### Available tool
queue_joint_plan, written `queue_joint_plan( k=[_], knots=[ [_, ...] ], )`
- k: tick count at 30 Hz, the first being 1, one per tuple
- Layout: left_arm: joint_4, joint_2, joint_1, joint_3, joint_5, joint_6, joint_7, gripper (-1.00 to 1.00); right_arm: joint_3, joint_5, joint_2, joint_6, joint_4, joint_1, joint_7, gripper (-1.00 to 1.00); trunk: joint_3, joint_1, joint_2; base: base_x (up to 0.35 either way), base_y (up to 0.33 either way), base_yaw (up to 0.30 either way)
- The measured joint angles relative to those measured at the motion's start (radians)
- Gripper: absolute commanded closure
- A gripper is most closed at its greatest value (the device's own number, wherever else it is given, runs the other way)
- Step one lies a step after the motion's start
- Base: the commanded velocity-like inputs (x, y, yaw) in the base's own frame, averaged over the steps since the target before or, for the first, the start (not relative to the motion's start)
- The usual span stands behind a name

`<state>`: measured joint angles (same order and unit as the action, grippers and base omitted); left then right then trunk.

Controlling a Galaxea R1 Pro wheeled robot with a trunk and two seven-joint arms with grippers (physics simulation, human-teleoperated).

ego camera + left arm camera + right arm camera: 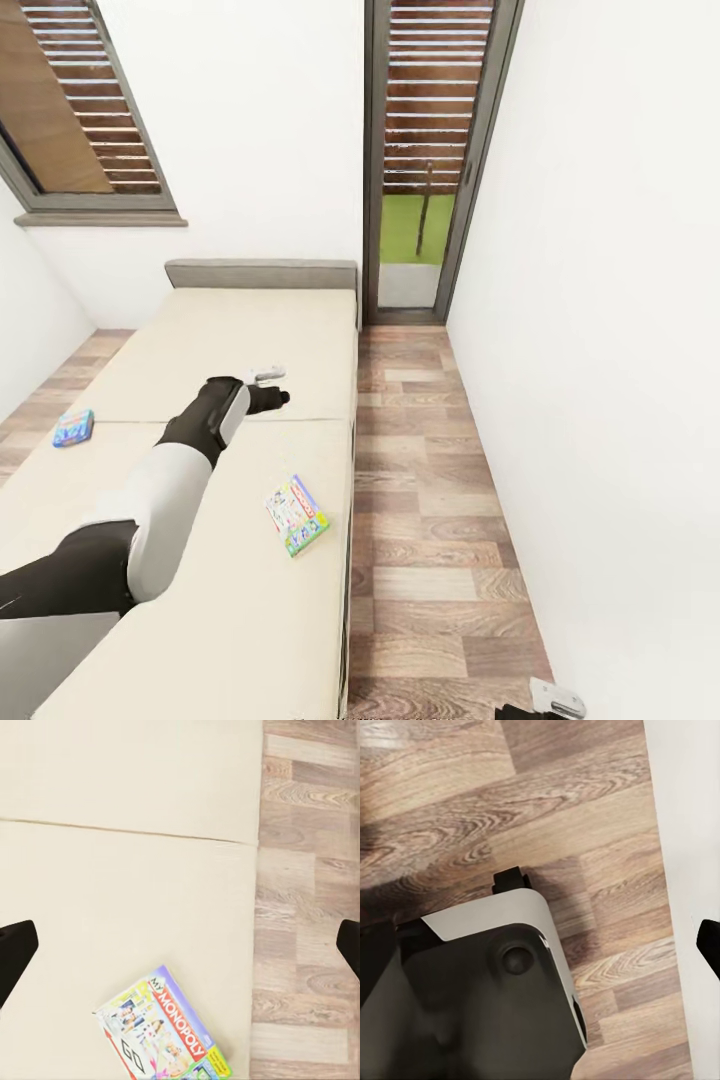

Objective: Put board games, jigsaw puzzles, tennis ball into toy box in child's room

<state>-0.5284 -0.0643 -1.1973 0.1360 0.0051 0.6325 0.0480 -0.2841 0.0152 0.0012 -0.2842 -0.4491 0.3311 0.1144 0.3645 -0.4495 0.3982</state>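
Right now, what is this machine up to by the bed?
The robot is reaching its left pincer out over the bed, open and holding nothing. Two board games lie on the mattress: a green-and-white Monopoly box near the floor-side edge and a small blue box at the far side. Neither has been picked up yet.

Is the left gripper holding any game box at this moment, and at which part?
No. The left gripper is open above the bed, holding nothing; the green-and-white game box lies flat, untouched.
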Motion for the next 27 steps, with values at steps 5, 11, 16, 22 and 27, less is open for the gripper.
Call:
queue_joint_plan(
  k=[5, 11, 16, 22, 27],
  knots=[
    [0.026, -0.001, -0.04, 0.011, 0.0, 0.003, 0.045, -1.0, 0.0, 0.0, 0.0, 0.0, 0.0, 0.0, 0.0, -1.0, 0.008, 0.0, 0.0, 0.0, 0.0, 0.0],
    [0.088, -0.002, -0.07, 0.015, 0.0, -0.006, 0.071, -1.0, 0.001, 0.0, 0.0, 0.0, 0.0, 0.0, 0.0, -1.0, 0.018, 0.0, 0.0, 0.0, 0.0, 0.0],
    [0.109, -0.003, -0.075, 0.016, 0.0, -0.011, 0.074, -1.0, 0.001, 0.001, 0.0, 0.0, -0.001, 0.0, 0.0, -1.0, 0.026, 0.0, 0.0, 0.0, 0.0, 0.0],
    [0.113, -0.004, -0.077, 0.018, 0.0, -0.013, 0.074, -1.0, -0.001, 0.003, 0.001, -0.019, -0.026, 0.014, -0.005, -1.0, 0.036, 0.0, 0.0, 0.0, 0.0, 0.0],
    [0.114, -0.005, -0.077, 0.017, 0.0, -0.013, 0.074, -1.0, 0.004, 0.004, 0.038, -0.17, -0.17, 0.075, -0.003, -1.0, 0.044, 0.0, 0.0, 0.0, 0.0, 0.0]
  ],
)
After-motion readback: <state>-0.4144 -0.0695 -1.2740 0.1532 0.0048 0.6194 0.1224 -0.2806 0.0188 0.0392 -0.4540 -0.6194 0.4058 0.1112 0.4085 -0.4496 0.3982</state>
